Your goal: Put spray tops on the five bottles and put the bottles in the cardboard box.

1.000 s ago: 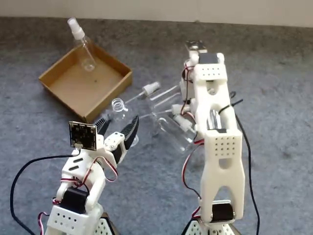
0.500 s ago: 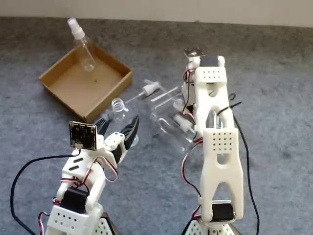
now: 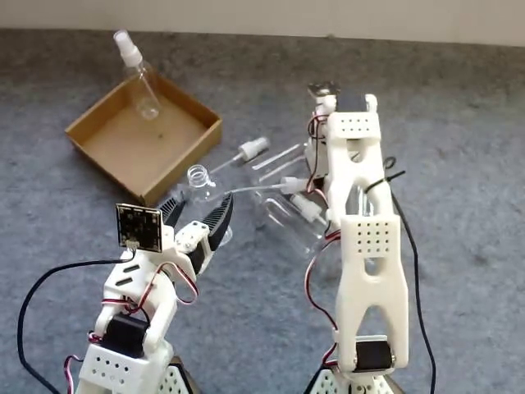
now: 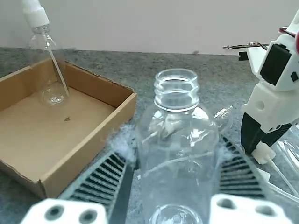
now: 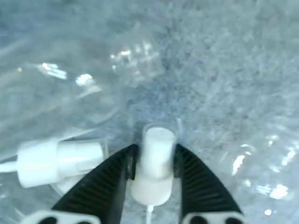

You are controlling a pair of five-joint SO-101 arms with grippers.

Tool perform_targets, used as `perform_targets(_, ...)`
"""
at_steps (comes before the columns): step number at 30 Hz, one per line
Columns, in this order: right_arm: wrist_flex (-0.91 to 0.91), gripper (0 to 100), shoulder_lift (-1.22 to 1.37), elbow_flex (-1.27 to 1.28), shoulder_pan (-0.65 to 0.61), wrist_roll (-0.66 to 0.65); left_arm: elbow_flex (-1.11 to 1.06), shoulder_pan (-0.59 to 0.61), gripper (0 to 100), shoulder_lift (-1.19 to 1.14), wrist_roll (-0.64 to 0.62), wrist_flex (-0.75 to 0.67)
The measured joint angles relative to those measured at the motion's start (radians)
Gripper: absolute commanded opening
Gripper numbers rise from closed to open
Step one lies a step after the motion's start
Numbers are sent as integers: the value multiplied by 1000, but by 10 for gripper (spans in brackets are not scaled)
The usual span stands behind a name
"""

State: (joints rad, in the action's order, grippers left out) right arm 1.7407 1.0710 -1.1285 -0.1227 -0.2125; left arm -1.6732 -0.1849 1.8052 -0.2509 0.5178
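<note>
An open-necked clear bottle stands upright with my left gripper shut on its body, just in front of the cardboard box. In the box's far corner a bottle fitted with a spray top leans upright. My right gripper is shut on a white spray top, low over the carpet to the right of the held bottle. This spray top's thin tube points toward the near side.
Clear bottles lie on the grey carpet under the right arm, with a second spray top beside the held one. A further loose spray top lies near the box's right corner.
The right arm's wrist has moved down slightly, with the spray top in its fingers. The left arm and its bottle have stayed put.
</note>
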Motion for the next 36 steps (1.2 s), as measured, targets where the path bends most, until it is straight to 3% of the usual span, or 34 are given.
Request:
perform_targets(11,3,5,-26,-31,8,0,0,-2,116,0,-12,0)
perform_targets(25,6,5,-488,-81,41,3,0,-176,116,0,-12,0)
perform_targets(28,6,5,-612,-81,41,71,0,-204,116,0,-9,0)
perform_targets(36,6,5,-901,-81,38,192,0,-295,115,0,213,0)
